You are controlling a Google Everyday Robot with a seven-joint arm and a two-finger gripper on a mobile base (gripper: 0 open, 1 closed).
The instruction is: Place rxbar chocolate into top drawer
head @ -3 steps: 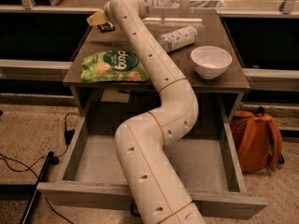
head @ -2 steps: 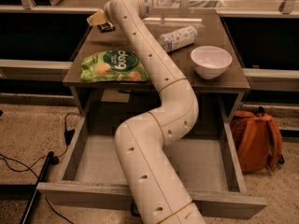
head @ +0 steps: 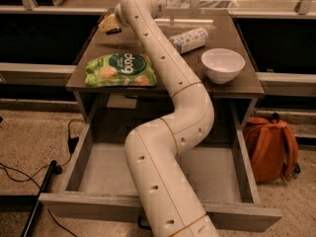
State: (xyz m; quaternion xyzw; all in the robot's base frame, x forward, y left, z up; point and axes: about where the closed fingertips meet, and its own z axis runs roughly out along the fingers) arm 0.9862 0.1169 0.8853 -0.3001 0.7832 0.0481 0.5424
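Note:
My gripper [head: 109, 24] is at the far left corner of the table top, at the end of the white arm that reaches over the open drawer and the table. A small dark piece [head: 114, 31] shows right under it; it looks like the rxbar chocolate, mostly hidden by the gripper. I cannot tell whether it is held. The top drawer [head: 80, 154] is pulled fully out below the table, with a plain grey bottom and a light, flat piece visible at its back left. The arm hides the drawer's middle.
A green-and-white snack bag [head: 121, 69] lies at the table's front left. A clear bottle [head: 188, 39] lies on its side mid-table, a white bowl [head: 222, 64] at the right. An orange backpack [head: 271, 144] stands on the floor right of the drawer; cables [head: 29, 181] lie at the left.

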